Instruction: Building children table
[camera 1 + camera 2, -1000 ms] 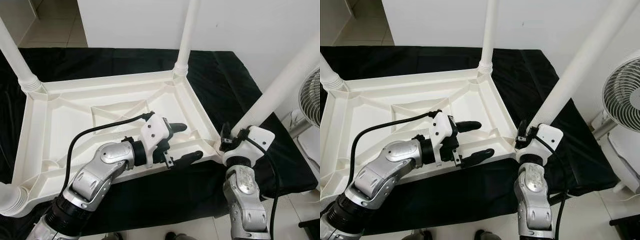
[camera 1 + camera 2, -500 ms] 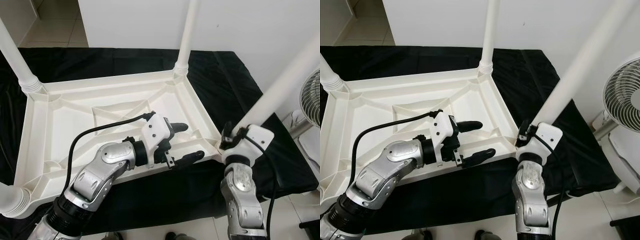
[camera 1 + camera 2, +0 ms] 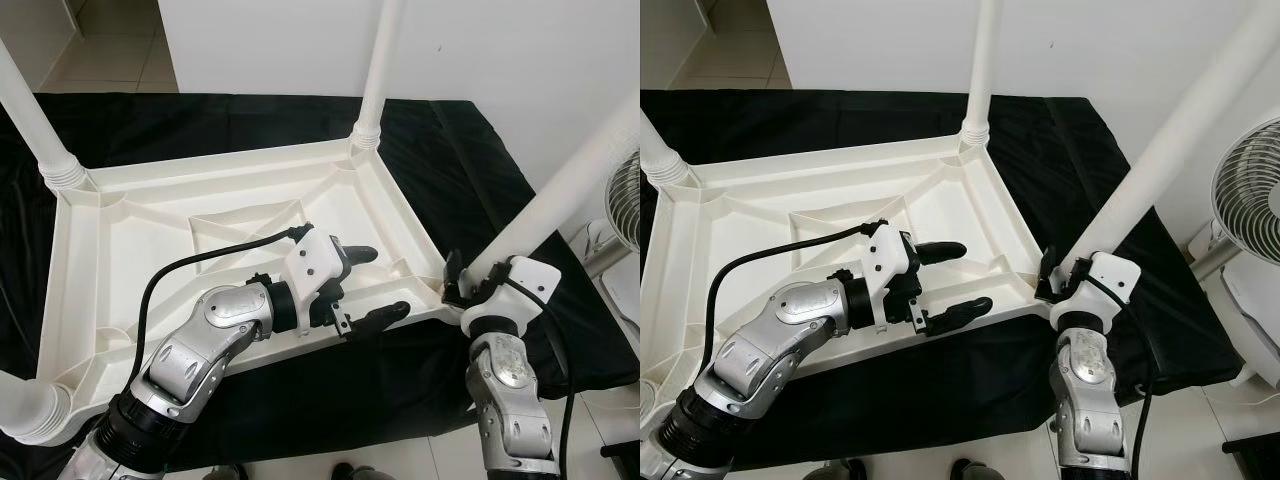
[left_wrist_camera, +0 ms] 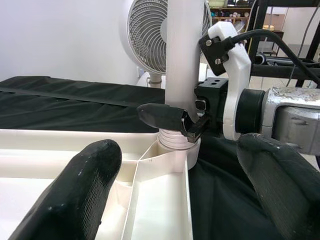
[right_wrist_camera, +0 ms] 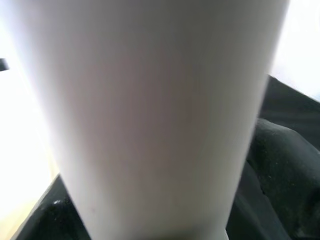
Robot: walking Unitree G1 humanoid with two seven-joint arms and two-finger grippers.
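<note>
A white plastic table (image 3: 130,230) lies upside down on a black cloth, its legs pointing up. My right gripper (image 3: 456,281) is shut on the near right leg (image 3: 570,180) just above its socket at the table's corner. One of its black fingers (image 4: 161,116) presses against that leg (image 4: 185,60) in the left wrist view, and the leg (image 5: 150,115) is very close in the right wrist view. My left gripper (image 3: 385,283) is open and holds nothing. It hovers over the near right part of the table's underside, pointing toward that corner.
Three other legs stand in their sockets: far right (image 3: 375,70), far left (image 3: 30,110) and near left (image 3: 20,410). A white fan (image 3: 1245,190) stands on the floor to the right, beyond the cloth's edge. A white wall runs behind.
The whole picture has shifted slightly. My right gripper stays on the leg's base and my left gripper stays open in the same spot.
</note>
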